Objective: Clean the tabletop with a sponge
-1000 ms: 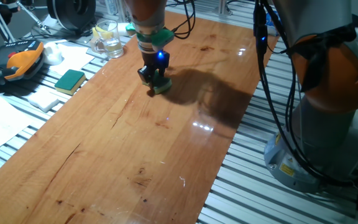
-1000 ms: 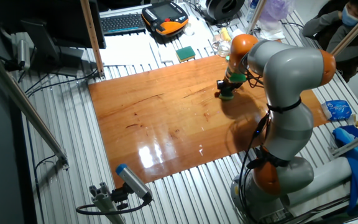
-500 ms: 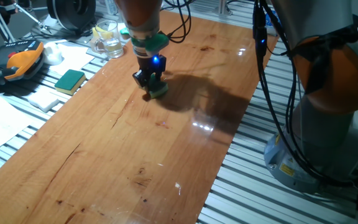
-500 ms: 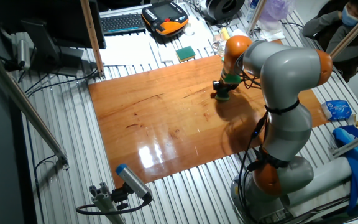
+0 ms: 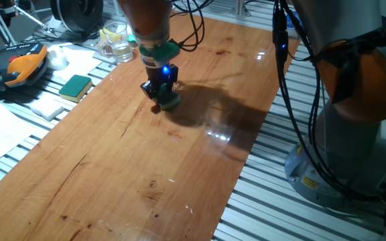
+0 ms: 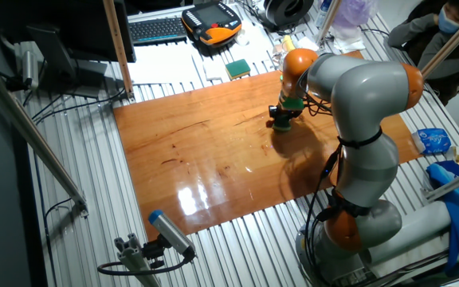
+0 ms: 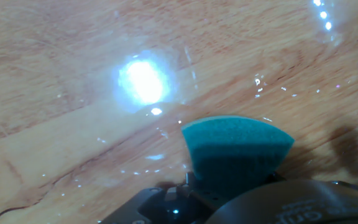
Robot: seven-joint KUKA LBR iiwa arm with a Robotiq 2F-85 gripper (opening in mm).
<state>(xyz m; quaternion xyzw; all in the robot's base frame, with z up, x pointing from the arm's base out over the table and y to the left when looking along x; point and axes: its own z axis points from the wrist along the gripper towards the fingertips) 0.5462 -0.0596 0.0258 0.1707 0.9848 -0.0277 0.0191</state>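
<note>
The teal-green sponge (image 5: 170,100) is pressed flat against the reddish-brown tabletop (image 5: 139,154), held in my gripper (image 5: 162,98), which is shut on it. A blue light glows on the gripper body just above. From the opposite side, the gripper (image 6: 281,123) stands upright on the far part of the tabletop (image 6: 205,151), where the sponge is a small dark-green spot beneath it. In the hand view the sponge (image 7: 236,149) fills the lower middle, resting on the glossy tabletop (image 7: 55,93) with a bright glare spot beside it.
A flat rectangular green sponge (image 5: 76,86) lies on ribbed metal left of the board. A glass cup (image 5: 116,41) stands near the far left edge. An orange pendant (image 5: 25,65) lies beyond. My arm's base (image 5: 354,134) stands at the right, on ribbed metal.
My gripper has slid the sponge a short way leftward and slightly nearer along the board. Its shadow moved with it.
</note>
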